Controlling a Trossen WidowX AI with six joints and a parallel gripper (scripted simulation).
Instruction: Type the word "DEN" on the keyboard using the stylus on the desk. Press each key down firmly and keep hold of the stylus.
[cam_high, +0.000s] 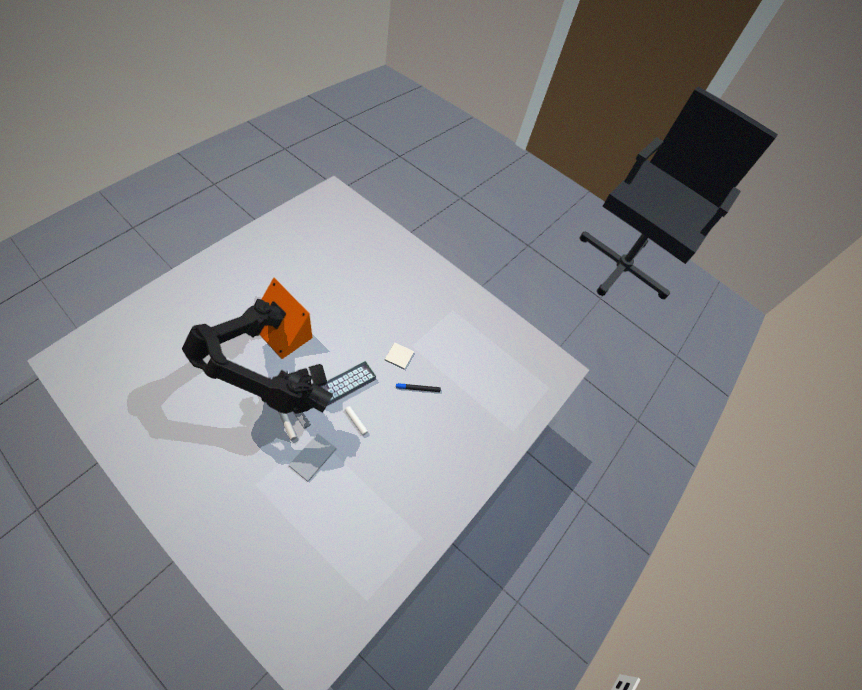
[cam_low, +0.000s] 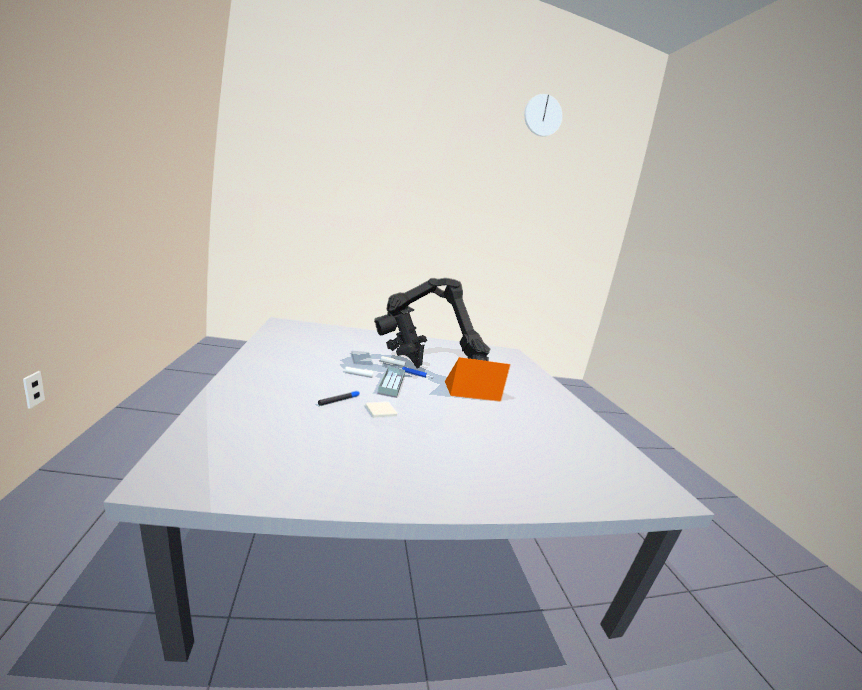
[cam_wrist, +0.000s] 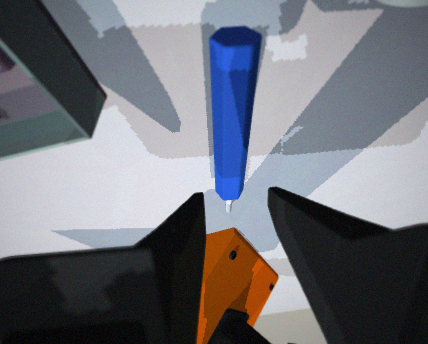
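The tool is partly open with nothing gripped, its fingers standing apart and pointing down near one end of the keyboard. The stylus — blue, with a small pale tip — lies on the surface near that same end of the keyboard, clear of its frame. In the wrist view its tip points towards the gap between the fingers; the top view hides it under the arm.

One white stick rests near the keyboard's long side, and a second lies past the tool end. Near the keyboard's far end are a cream pad and a black marker with a blue end. The orange block stands on the keyboard's other side — apart from it.
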